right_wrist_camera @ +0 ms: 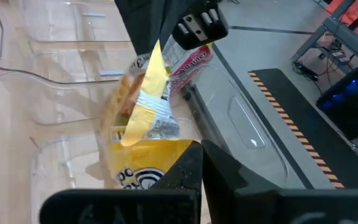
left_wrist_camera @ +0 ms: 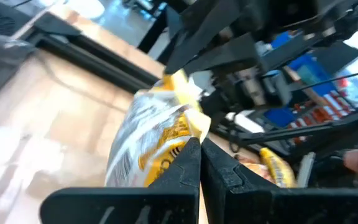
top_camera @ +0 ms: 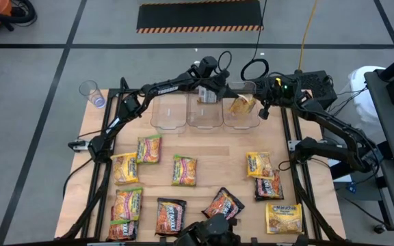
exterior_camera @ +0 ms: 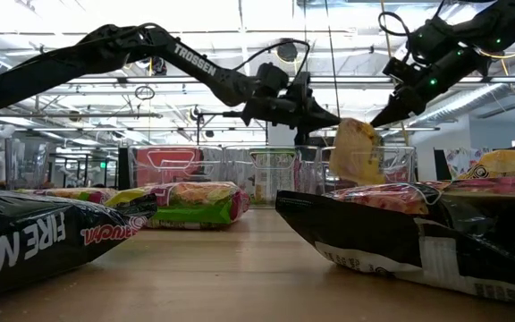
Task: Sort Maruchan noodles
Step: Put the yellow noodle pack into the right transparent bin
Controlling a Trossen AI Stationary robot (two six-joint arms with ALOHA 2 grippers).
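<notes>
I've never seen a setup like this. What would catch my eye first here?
Probably the two dark arms meeting at the table's far edge, both holding the same yellow noodle packet above the right-hand bin. Next, the colourful noodle packets scattered flat across the wooden table.

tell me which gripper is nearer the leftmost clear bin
Left. The left gripper, shut on a yellow packet, hangs over the rightmost bin; the right gripper holds the same packet from farther right.
</notes>
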